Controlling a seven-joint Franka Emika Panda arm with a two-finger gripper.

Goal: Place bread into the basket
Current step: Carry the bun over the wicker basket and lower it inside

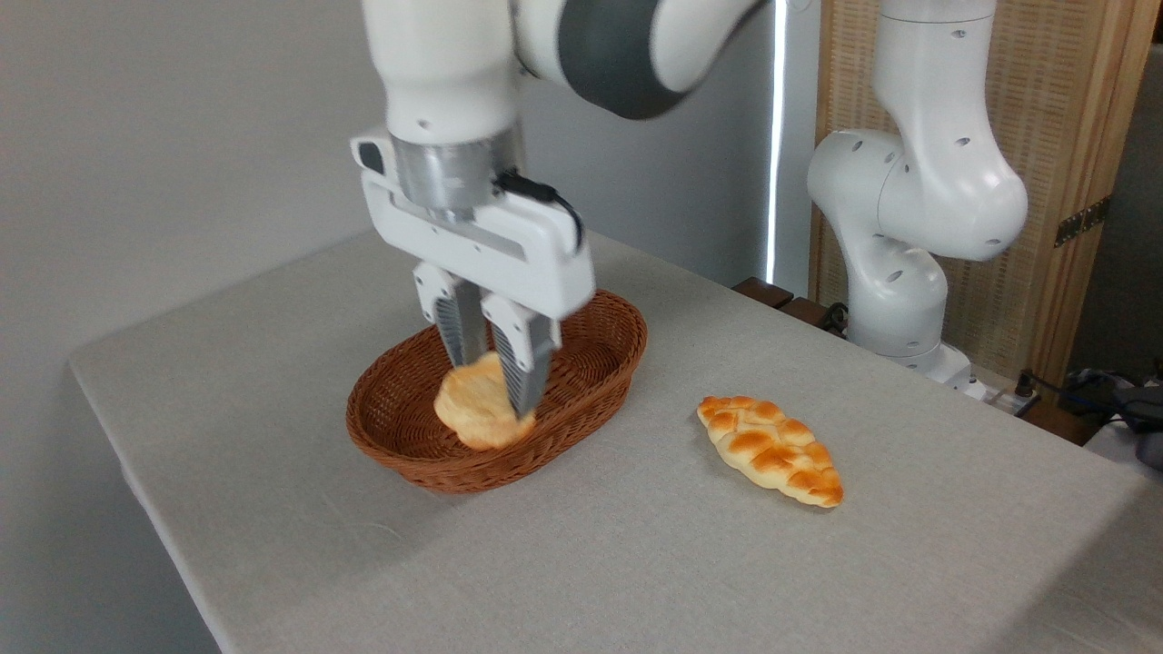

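Bread (477, 406), lumpy, pinched by pincer (495, 381) over woven basket (600, 350).

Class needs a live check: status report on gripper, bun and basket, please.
Gripper shut on bun. Bun over basket, not released. Loaf on table, clear of path.

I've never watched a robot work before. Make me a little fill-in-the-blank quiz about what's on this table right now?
1. The gripper holds the small round bun between its two ____.
2. The bun hangs over the inside of the woven wicker ____.
3. The braided loaf lies on the table to the ____ of the basket.
4. The number of breads lying outside the basket is ____.

Missing words: fingers; basket; right; one
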